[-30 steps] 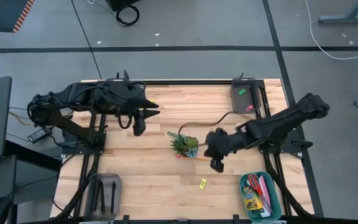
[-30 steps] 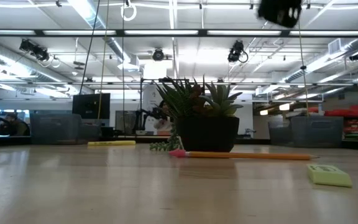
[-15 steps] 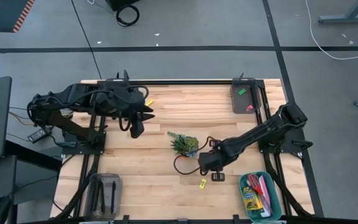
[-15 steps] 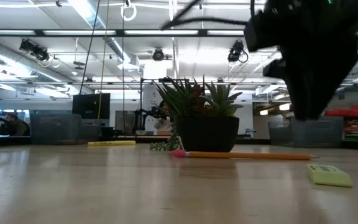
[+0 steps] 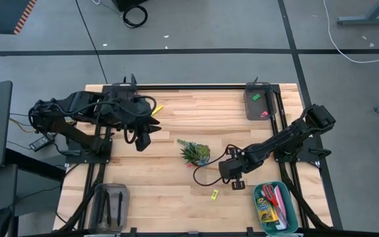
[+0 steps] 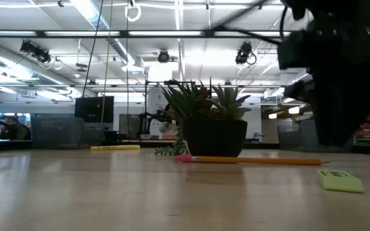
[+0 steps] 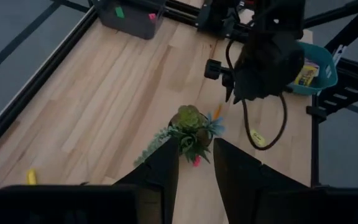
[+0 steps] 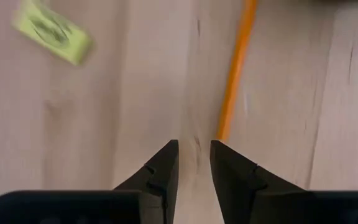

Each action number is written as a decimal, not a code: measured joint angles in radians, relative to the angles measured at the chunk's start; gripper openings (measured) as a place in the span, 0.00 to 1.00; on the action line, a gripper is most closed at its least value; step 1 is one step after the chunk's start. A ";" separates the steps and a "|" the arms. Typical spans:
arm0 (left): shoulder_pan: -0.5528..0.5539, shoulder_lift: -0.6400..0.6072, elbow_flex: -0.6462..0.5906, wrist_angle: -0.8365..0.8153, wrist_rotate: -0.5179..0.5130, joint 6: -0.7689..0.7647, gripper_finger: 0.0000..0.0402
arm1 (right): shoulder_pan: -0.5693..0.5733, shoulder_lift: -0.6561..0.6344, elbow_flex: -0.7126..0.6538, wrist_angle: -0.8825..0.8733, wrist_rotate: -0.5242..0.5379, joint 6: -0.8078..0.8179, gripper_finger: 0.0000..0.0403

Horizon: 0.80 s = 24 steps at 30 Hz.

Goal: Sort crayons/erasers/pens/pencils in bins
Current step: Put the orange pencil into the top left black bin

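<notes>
Down over the middle of the bench point(image 5: 143, 184) has come my right claw point(image 8: 194, 163), now low above the orange pencil point(image 8: 235, 68), fingers parted a little and holding nothing. From that claw's wrist view the pencil's near tip sits just off one fingertip, its long axis running straight ahead, the yellow eraser point(image 8: 53, 32) off to the other side. My left claw point(image 7: 196, 167) hovers farther off, slightly spread and empty, so I judge the right arm nearer.

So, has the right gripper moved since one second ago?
Yes. In the high view, the right gripper has moved toward the table's near edge, farther from the plant and nearer the yellow eraser.
</notes>
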State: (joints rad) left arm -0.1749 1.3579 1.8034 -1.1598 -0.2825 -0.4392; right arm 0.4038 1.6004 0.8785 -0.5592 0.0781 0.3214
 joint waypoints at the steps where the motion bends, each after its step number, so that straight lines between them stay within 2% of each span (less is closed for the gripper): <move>1: 0.000 0.000 0.000 0.000 -0.001 -0.004 0.27 | 0.000 0.000 -0.012 -0.004 0.000 0.000 0.25; 5: 0.000 0.000 0.000 0.001 -0.002 -0.036 0.27 | 0.005 0.004 -0.042 -0.017 0.004 0.000 0.25; 10: -0.009 0.000 0.000 0.002 -0.002 -0.059 0.27 | 0.003 -0.004 -0.049 0.010 0.083 -0.002 0.24; 24: -0.009 0.003 0.000 0.002 -0.001 -0.095 0.27 | -0.002 0.043 -0.075 0.103 0.080 -0.001 0.24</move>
State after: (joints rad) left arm -0.1837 1.3613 1.8034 -1.1575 -0.2840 -0.5339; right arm 0.4014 1.6438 0.8037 -0.4566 0.1577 0.3209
